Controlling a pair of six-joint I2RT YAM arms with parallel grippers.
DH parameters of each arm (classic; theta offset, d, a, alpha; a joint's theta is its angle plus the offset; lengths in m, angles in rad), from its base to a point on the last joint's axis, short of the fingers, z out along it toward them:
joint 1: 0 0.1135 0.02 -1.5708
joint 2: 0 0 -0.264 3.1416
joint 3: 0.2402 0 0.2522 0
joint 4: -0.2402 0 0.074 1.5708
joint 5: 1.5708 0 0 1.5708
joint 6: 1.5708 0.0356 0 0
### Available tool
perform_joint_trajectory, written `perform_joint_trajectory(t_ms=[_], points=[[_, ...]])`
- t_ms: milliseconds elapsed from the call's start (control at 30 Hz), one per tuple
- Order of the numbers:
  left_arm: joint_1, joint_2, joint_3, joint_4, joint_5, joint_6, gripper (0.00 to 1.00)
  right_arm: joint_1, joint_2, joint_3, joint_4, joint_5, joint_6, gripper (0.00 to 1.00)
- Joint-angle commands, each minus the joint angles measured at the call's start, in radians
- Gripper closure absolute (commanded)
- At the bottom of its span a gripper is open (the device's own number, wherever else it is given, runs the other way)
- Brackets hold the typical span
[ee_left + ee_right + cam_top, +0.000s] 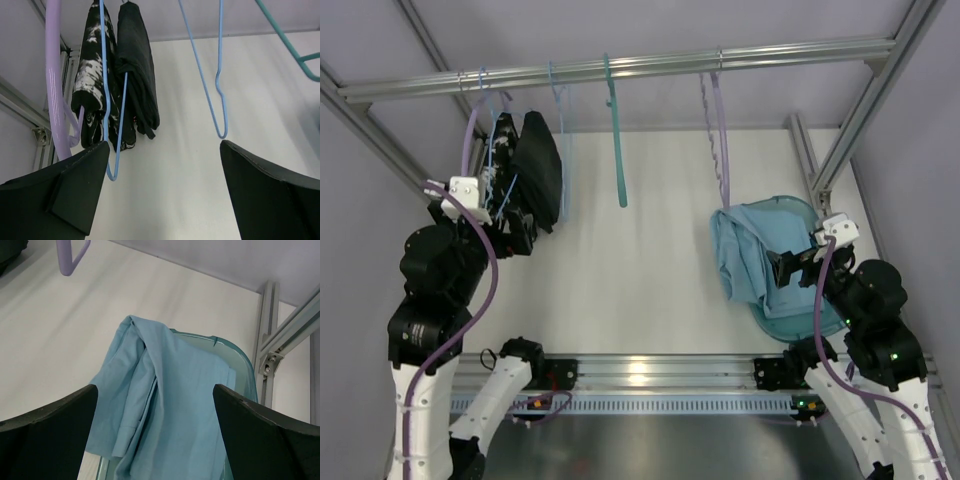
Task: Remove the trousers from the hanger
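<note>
Black trousers [137, 75] up ahead of the left fingers [65, 200], which are spread wide and empty, close against a speckled garment [90, 80]. Risk of pinching both cloths, or of snagging the thin hanger [105, 100] and dragging it down too.

In my left wrist view the top edge cuts off the trousers [137, 75], the speckled garment [90, 85] and every hook. I cannot tell whether the pale-blue hanger [105, 85] in front of them carries the trousers. From above, my left arm [445, 260] covers part of the speckled garment. In my right wrist view the light-blue cloth [160, 400] runs off the bottom edge and hides most of the teal tray [239, 357]. The lavender hanger [70, 255] shows only its lower loop.
</note>
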Motion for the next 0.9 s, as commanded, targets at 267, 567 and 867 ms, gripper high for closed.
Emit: perform_joint_trajectory(t_ms=[267,567,867], points=[[0.049,0.281,0.389,0.019,0.137,-0.214,0.02,-0.018,0.033,0.026,0.024,-0.012,-0.009,0.01],[0.069,0.450,0.519,0.015,0.086,-0.260,0.19,-0.017,0.059,0.040,0.030,-0.008,-0.020,0.01],[0.075,0.542,0.602,-0.007,-0.116,-0.199,0.24,-0.018,0.069,0.040,0.035,-0.014,-0.026,0.01]])
